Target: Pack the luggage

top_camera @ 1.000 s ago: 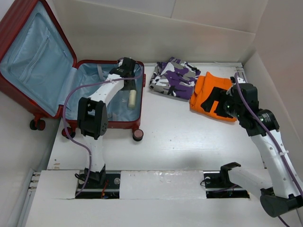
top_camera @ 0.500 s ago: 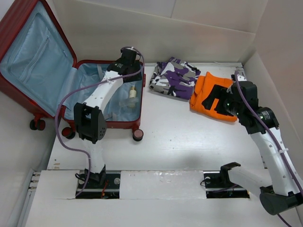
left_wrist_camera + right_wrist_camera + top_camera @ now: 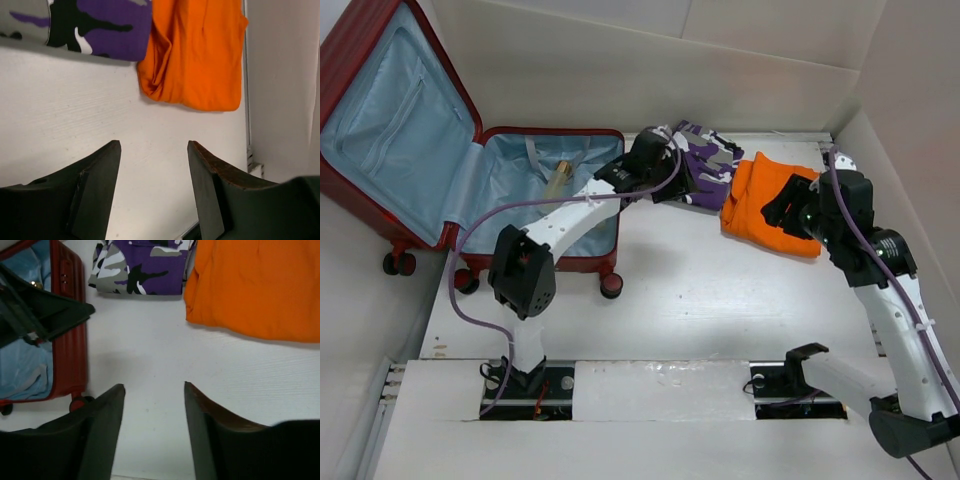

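1. The luggage [image 3: 400, 120], dark red with a ribbed shell, lies open at the far left of the tabletop [image 3: 720, 290]. Its lid leans up against the left wall and shows light blue lining.
2. A pale bottle [image 3: 557, 178] lies tilted on the lining inside the luggage's lower half, towards its back wall.
3. The left end effector [image 3: 154, 146] hangs just past the luggage's right edge. Its fingers stand moderately apart, with only bare tabletop between them.
4. A folded purple, grey and black camouflage garment [image 3: 710, 160] lies just right of the luggage, partly under the left arm's wrist.
5. A folded orange garment [image 3: 755, 210] lies further right of the luggage, touching the camouflage garment.
6. The right end effector [image 3: 153, 387] is farthest from the luggage, above the orange garment's right part. Its fingers are moderately parted and hold nothing.
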Available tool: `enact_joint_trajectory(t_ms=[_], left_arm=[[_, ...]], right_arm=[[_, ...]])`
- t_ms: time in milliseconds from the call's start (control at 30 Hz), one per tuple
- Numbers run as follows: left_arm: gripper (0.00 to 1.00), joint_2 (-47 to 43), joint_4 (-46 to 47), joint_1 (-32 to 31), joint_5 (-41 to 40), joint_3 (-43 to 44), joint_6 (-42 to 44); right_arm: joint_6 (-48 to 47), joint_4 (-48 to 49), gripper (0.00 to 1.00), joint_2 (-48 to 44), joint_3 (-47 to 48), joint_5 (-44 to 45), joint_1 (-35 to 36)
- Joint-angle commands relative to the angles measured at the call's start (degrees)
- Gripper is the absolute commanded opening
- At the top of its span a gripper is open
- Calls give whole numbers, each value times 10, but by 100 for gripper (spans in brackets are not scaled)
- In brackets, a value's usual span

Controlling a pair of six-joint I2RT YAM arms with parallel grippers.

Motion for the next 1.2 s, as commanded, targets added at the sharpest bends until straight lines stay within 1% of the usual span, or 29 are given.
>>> enact_joint_trajectory(t_ms=[0, 33, 67, 133, 167, 200, 233, 300, 333, 367, 400, 433, 467, 533, 733, 767, 933, 1067, 1100, 1167], left_arm=[[53, 22, 108, 16, 10, -35, -132], [53, 39, 117, 11, 0, -28, -144], [55, 48, 117, 11, -28, -28, -170], [56, 64, 130, 11, -40, -21, -208], [56, 71, 146, 5, -45, -30, -231], [57, 79, 158, 5, -63, -39, -276], [57, 79, 170, 5, -76, -53, -298], [59, 105, 177, -1, -102, -53, -337], [60, 116, 177, -1, -102, -45, -376], [60, 130, 177, -1, -102, -25, -393], [60, 152, 157, -1, -102, -12, -407], [60, 162, 148, -1, -123, 1, -418], [60, 173, 134, -1, -137, 34, -433], [60, 199, 90, -6, -165, 61, -456], [60, 236, 37, -6, -206, 108, -543], [60, 242, 16, -6, -214, 113, -563], [60, 247, 8, -11, -238, 125, -593], [60, 283, -38, -23, -255, 170, -605], [60, 290, -56, -29, -263, 176, -605], [60, 290, -61, -29, -269, 170, -605]], right_arm=[[13, 28, 60, -23, 17, 23, 4], [13, 28, 66, -23, 9, 23, 4], [19, 21, 67, -28, 9, 15, -2], [19, 21, 72, -28, -8, 6, -2], [26, 21, 74, -34, -8, -3, -2], [27, 21, 75, -40, -16, -8, -2], [32, 21, 78, -40, -22, -8, -2], [32, 9, 81, -46, -22, -13, -2], [32, 9, 81, -51, -22, -13, -2], [32, 9, 82, -51, -22, -18, -2], [32, 3, 83, -57, -22, -18, -2], [32, 3, 83, -57, -22, -25, -2], [32, 3, 85, -62, -22, -32, -2], [32, -2, 86, -68, -22, -39, -2], [27, -8, 87, -98, -22, -64, -2], [27, -8, 87, -98, -22, -64, -2], [9, -19, 87, -121, -22, -83, -2], [2, -25, 87, -132, -22, -93, 4], [2, -25, 87, -132, -22, -93, 4], [2, -25, 87, -132, -17, -99, 9]])
